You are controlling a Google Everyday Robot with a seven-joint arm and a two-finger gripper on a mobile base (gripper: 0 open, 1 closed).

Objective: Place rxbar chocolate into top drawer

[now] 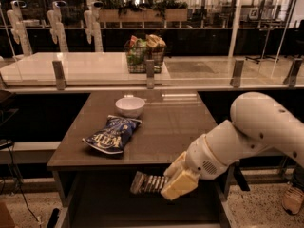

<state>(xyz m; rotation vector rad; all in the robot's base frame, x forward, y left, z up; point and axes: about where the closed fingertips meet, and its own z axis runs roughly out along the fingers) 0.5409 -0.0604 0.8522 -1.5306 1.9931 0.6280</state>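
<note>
My gripper (164, 186) is shut on the rxbar chocolate (146, 183), a small flat dark bar with pale lettering. It holds the bar level in the air, in front of the table's front edge, over the open top drawer (109, 198). The drawer is a wide dark box pulled out under the tabletop (166, 127). The arm reaches in from the right.
A crinkled blue chip bag (112, 135) lies on the tabletop's left front. A white bowl (129, 106) stands behind it. A wire basket of snacks (144, 54) sits on the far counter behind glass panels. A person's shoe (293, 198) shows at far right.
</note>
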